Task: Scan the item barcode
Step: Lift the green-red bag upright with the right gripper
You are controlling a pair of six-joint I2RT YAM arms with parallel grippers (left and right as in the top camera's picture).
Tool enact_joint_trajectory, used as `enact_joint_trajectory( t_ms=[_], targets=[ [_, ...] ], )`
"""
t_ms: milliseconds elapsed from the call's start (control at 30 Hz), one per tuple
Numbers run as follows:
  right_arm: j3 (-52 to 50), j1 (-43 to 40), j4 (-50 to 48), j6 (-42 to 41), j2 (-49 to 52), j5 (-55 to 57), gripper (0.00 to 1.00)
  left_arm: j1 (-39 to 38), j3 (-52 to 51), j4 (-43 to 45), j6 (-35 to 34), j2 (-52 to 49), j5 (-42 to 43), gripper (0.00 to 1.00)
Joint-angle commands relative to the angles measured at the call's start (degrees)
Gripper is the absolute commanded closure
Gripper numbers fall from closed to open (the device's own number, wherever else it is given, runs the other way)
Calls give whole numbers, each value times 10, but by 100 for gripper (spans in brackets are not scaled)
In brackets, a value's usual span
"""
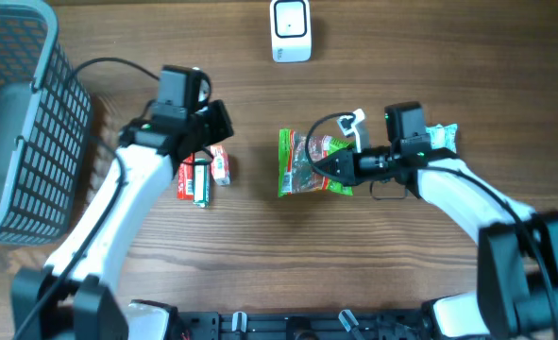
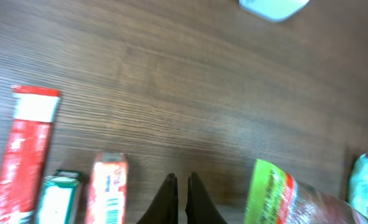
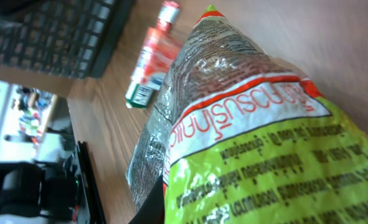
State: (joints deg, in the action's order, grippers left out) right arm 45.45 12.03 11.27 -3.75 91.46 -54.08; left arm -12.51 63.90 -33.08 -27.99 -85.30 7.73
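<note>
**Table and room.** A brown table (image 1: 260,255) with fine, straight wood grain carries everything shown. Past its edge, the right wrist view gives only a bright, blurred room with dark equipment low on the left.

**Other objects.**
- A grey plastic basket (image 1: 24,123) with open lattice walls stands at the far left corner.
- A white, rounded-square scanner unit (image 1: 290,30) with a dark-rimmed window sits at the far middle edge.
- Under the left arm lies a cluster of small red, white and green packets (image 1: 203,175). Some are boxy and some tube-like, and they lie side by side.
- A pale blue-green packet (image 1: 442,135) shows just beside the right arm.

**Task item.** The snack bag (image 1: 302,162) is a crinkled pouch of glossy clear film with lime-green end bands, a red stripe and red script on a white band. Dark contents show through the film. It is held above the middle of the table, well apart from the scanner unit and near the packets.

**Jaws.** The right jaws are clenched on the snack bag near its middle. The left jaws are pressed together with nothing between them, and they point at bare table just beside the packets.
</note>
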Motion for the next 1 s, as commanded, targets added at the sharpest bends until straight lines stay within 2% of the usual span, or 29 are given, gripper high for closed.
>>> enact_joint_trajectory(
  t_ms=[0, 200, 333, 433, 467, 567, 600, 700, 833, 967],
  targets=[
    [5, -5, 23, 68, -84, 1, 96, 46, 0, -10, 45, 49, -8, 96],
    [6, -5, 65, 122, -163, -1, 96, 126, 0, -10, 112, 52, -3, 96],
    [19, -5, 117, 138, -174, -2, 96, 155, 0, -1, 143, 52, 3, 96],
    [35, -5, 154, 168, -174, -13, 96, 156, 0, 12, 178, 51, 3, 89],
    [42, -5, 164, 167, -174, -13, 96, 156, 0, 15, 178, 51, 3, 72],
    [55, -5, 176, 142, -174, -13, 96, 156, 0, 16, 177, 49, 1, 32],
    [58, -5, 179, 143, -174, -13, 96, 156, 0, 16, 178, 49, 1, 0],
    [61, -5, 187, 144, -174, -13, 96, 156, 0, -2, 177, 49, -2, 0],
    [61, -5, 196, 152, -174, 8, 96, 156, 0, -37, 177, 49, -88, 0],
    [61, -4, 196, 152, -174, 18, 96, 156, 0, -80, 177, 49, -89, 0]
  ],
)
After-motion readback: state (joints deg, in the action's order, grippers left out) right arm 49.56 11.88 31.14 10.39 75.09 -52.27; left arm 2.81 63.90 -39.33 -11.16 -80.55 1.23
